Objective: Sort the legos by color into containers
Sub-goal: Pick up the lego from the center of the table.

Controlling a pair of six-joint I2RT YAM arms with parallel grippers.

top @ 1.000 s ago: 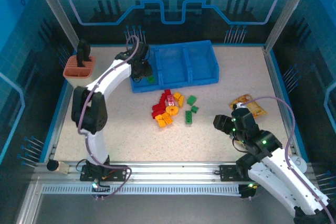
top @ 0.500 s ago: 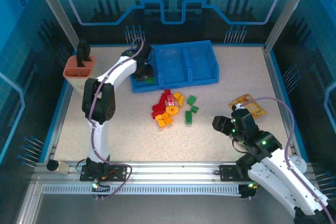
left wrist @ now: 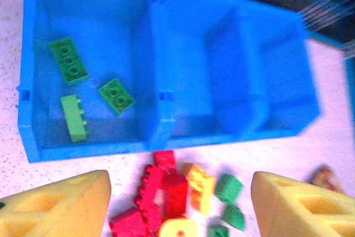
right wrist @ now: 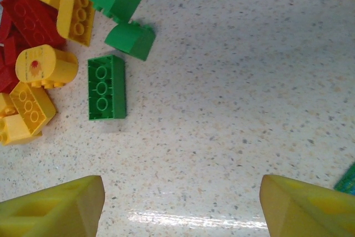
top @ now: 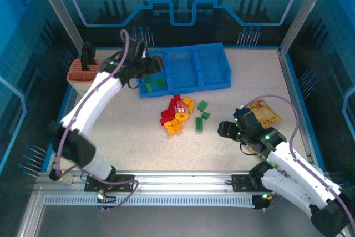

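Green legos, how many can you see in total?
6 green legos: three in the left compartment of the blue tray, three loose on the table right of the red-and-yellow pile. Others may hide under it.

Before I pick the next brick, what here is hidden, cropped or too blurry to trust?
- Left wrist view: the loose pile of red, yellow and green plastic bricks is blurred and cut by the bottom edge.
- Right wrist view: red bricks run off the left edge; a green scrap at the right edge is unidentifiable.
- Top external view: the left arm covers the far-left corner of the shallow blue plastic tray.
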